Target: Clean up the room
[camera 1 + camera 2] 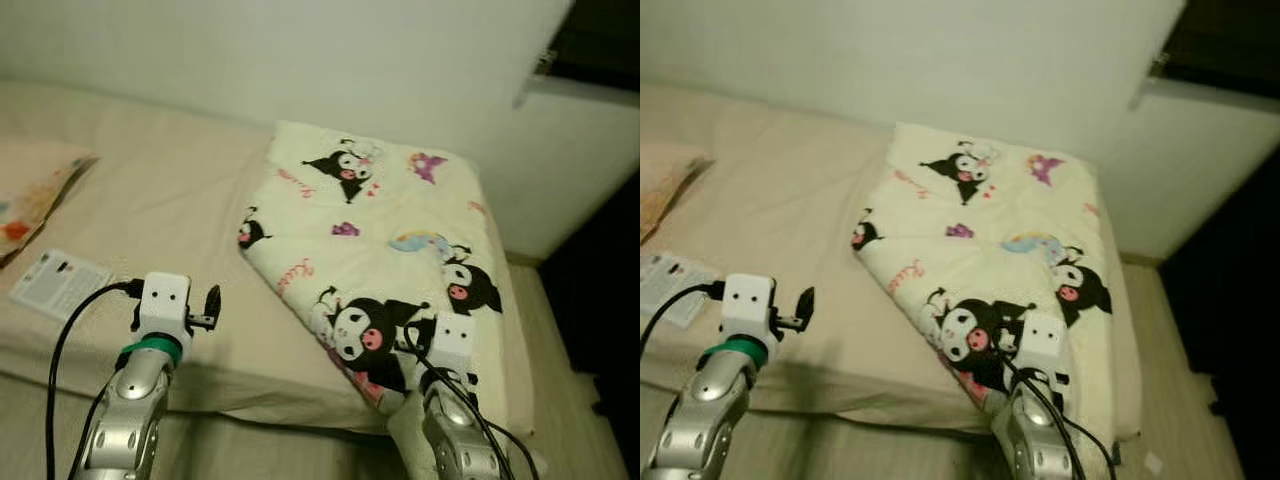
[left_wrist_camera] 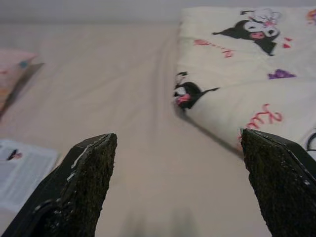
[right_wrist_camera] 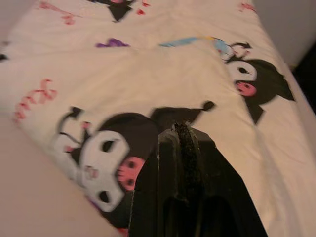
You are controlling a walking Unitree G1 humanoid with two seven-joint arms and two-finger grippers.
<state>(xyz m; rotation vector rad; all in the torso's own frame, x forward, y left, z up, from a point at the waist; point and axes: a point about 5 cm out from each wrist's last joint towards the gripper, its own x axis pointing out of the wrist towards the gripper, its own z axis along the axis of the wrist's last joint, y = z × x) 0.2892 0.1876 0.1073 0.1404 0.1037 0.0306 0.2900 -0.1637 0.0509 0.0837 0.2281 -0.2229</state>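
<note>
Right gripper (image 3: 180, 148) — closed — over blanket (image 1: 400, 230)

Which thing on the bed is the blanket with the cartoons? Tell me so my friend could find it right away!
Look at the big beige bed by the white wall. On its right side lies a folded cream blanket. A pale pillow and a white leaflet lie on the left, but the blanket alone has black-and-white cartoon characters with pink noses printed on it.

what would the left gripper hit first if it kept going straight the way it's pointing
Probably the bare bed sheet: the left gripper, open, points low across it. The folded cartoon quilt lies off to one side, though depth is unclear.
</note>
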